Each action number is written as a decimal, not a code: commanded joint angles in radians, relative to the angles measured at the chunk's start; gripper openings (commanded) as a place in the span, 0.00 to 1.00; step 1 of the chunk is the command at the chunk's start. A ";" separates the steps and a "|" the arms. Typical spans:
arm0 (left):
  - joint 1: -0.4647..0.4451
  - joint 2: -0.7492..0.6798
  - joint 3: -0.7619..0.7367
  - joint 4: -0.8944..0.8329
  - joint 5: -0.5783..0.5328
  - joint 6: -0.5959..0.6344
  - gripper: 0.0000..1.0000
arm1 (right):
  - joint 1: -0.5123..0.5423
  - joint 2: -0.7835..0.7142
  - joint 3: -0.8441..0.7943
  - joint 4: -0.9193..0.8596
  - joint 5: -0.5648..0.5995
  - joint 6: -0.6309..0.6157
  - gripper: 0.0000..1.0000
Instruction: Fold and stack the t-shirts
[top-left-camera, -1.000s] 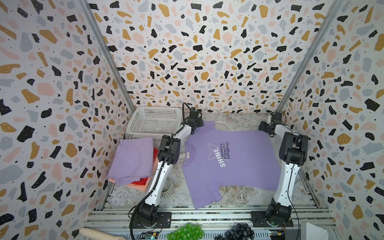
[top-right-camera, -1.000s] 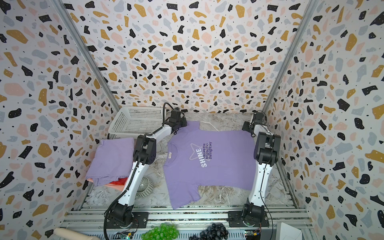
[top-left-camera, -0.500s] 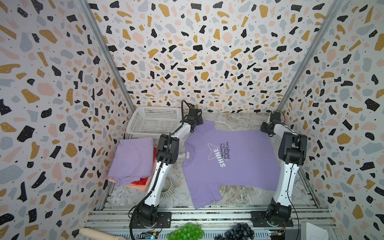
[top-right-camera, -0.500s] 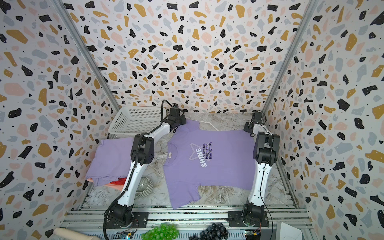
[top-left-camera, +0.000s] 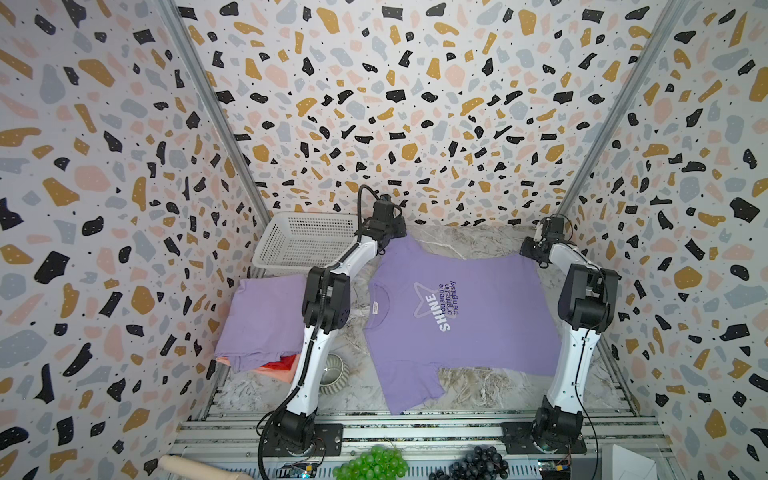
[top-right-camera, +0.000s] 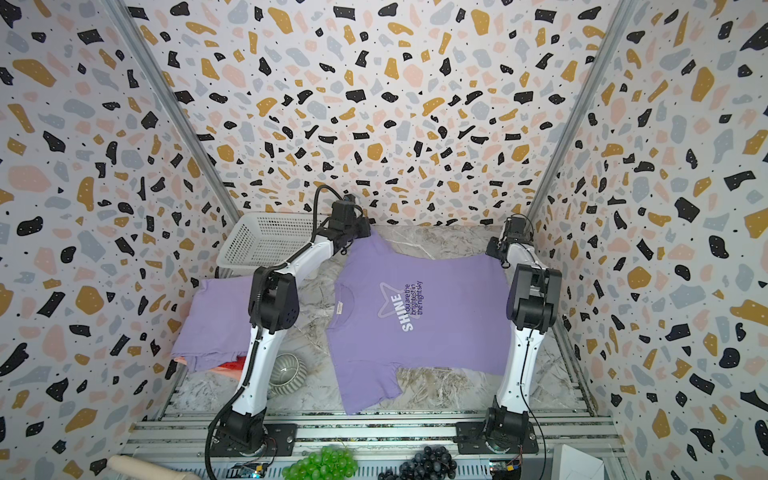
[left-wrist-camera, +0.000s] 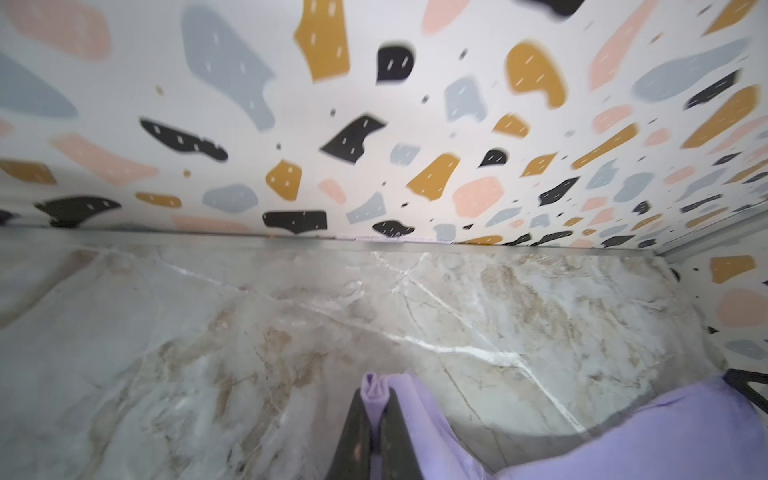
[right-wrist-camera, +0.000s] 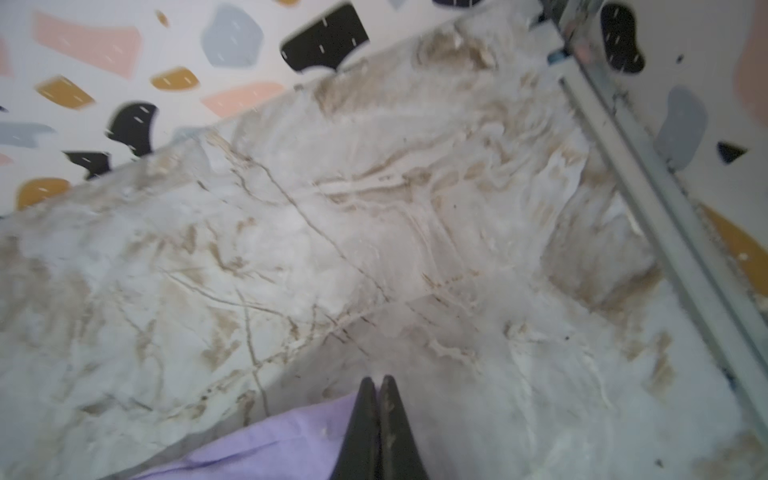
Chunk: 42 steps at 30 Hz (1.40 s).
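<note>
A lavender t-shirt with a white star and "SHINE" print lies spread face up on the marble table, collar to the left. My left gripper is shut on its far sleeve, and a bunch of purple cloth sticks out between the fingers. At the far right, my right gripper is shut at the hem corner. The cloth runs up to its fingers from one side. On the left sits a folded stack, lavender above red and salmon t-shirts.
A white perforated basket stands at the back left, beside the left arm. A ribbed bowl sits near that arm's base. Green grapes, dark grapes and a wooden roller lie along the front rail. The walls stand close behind both grippers.
My right gripper's jaws have closed at the shirt's far hem corner. The left gripper has kept its hold on the sleeve and lifted it higher above the table.
</note>
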 joint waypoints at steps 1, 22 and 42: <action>0.005 -0.110 -0.050 0.012 -0.001 0.073 0.00 | -0.022 -0.160 -0.071 0.071 -0.044 -0.013 0.00; -0.067 -0.700 -0.877 0.020 -0.122 0.091 0.00 | -0.094 -0.540 -0.711 0.279 -0.139 -0.047 0.00; -0.109 -0.964 -1.141 -0.054 -0.307 0.055 0.49 | -0.238 -0.889 -0.958 0.281 -0.167 0.162 0.60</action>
